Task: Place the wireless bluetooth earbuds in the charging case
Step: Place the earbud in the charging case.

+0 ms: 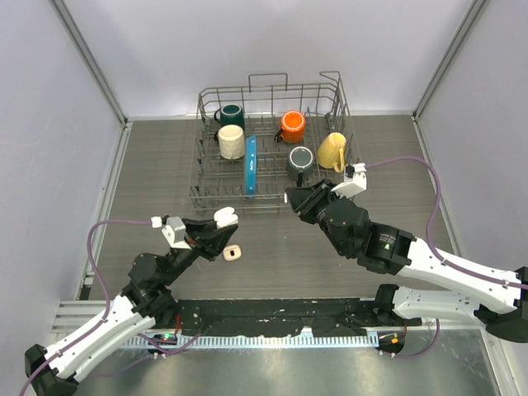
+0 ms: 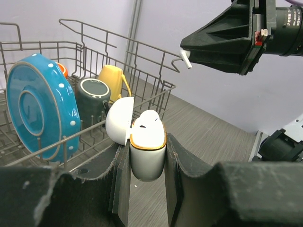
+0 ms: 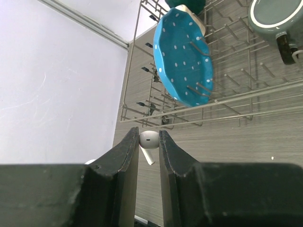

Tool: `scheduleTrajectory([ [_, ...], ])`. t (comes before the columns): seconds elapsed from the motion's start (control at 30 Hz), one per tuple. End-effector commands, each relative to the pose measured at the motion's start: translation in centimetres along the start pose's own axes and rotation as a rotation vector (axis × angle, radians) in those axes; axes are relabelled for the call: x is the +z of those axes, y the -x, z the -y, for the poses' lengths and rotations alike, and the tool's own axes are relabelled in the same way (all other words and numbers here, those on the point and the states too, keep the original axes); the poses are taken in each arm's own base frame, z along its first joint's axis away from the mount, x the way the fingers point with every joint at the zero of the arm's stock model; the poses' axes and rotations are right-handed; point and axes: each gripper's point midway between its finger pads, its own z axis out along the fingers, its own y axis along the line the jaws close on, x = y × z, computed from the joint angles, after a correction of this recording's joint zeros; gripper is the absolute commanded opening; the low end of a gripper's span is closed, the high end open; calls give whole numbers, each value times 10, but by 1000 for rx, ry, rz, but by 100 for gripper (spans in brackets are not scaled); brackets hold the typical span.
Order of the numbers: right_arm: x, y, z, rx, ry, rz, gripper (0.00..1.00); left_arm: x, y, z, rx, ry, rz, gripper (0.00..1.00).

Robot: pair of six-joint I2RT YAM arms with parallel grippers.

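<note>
Stem of seated earbud (image 2: 149,119) out of sight inside charging case (image 2: 147,158).

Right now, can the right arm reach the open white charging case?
Probably yes: the right end effector, shut on a white stemmed earbud, hangs apart from the open white charging case in the left end effector; nothing shows between them.

Charging case (image 2: 147,151) left of earbud (image 2: 186,59)
</note>
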Motion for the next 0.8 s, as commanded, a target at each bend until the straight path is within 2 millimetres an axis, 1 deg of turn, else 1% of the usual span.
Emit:
scheduleTrajectory([
  [0.0, -1, 5, -16, 72, 82, 20, 1, 3, 15, 0, 4, 0, 71, 0],
  [0.17, 0, 3, -23, 80, 114, 9, 1, 4, 14, 1, 3, -7, 68, 0],
  [0.43, -2, 7, -33, 82, 147, 11, 1, 5, 13, 1, -3, -9, 75, 0],
  [0.73, 0, 1, -44, 84, 192, -7, 1, 5, 12, 2, -5, -15, 73, 0],
  [0.77, -1, 2, -51, 100, 217, -6, 1, 5, 12, 3, -3, -16, 72, 0],
])
